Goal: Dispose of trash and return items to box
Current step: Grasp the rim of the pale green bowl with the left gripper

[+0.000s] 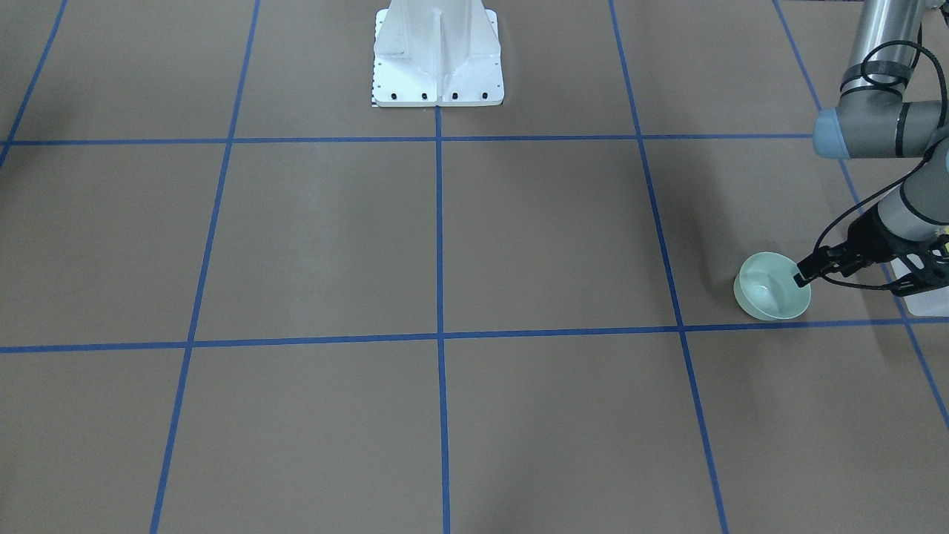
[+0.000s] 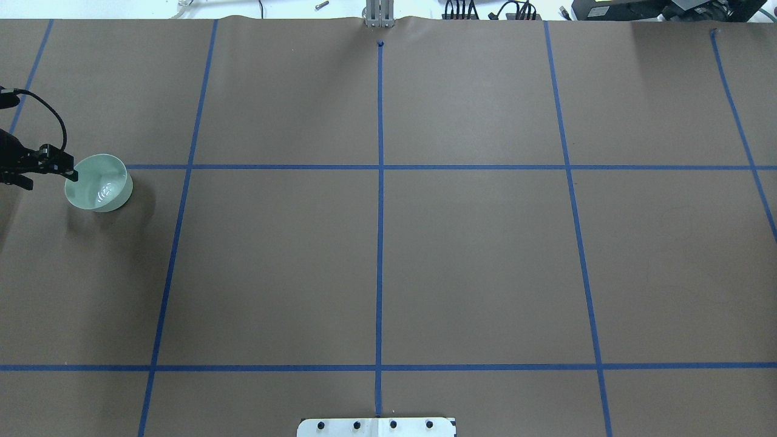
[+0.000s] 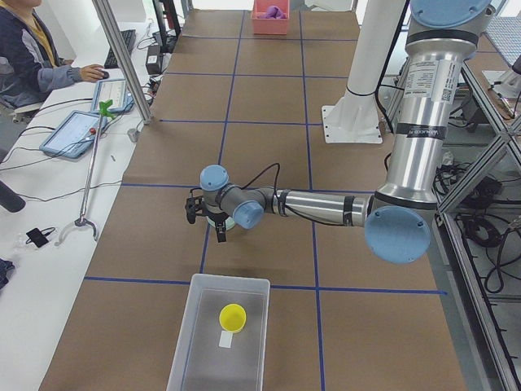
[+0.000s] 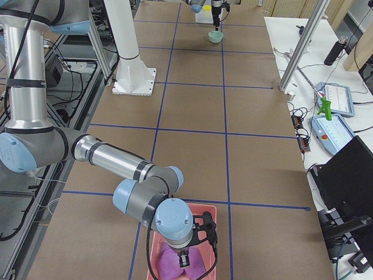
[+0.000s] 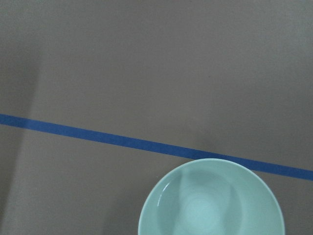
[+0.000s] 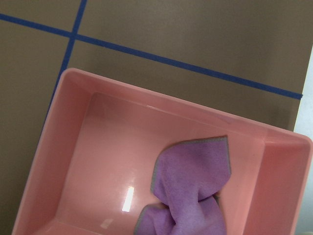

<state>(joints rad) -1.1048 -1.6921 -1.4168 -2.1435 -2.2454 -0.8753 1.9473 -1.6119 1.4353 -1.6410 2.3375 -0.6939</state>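
Note:
The pale mint-green bowl [image 1: 767,289] is at the table's left end, by a blue tape line; it also shows in the overhead view [image 2: 100,182] and fills the bottom of the left wrist view [image 5: 210,200]. My left gripper [image 1: 801,278] has its fingers open at the bowl's rim, as the overhead view [image 2: 73,176] also shows. The yellow cup [image 3: 234,318] sits inside the frosted white box [image 3: 191,326], just beyond the bowl. My right gripper [image 4: 185,256] hangs over a pink bin at the far end; it is open.
The pink bin [image 6: 58,147] holds a purple cloth [image 6: 190,181]. The white pedestal base [image 1: 437,74] stands at the robot's side of the table. An operator [image 3: 24,49] sits at a side desk with tablets.

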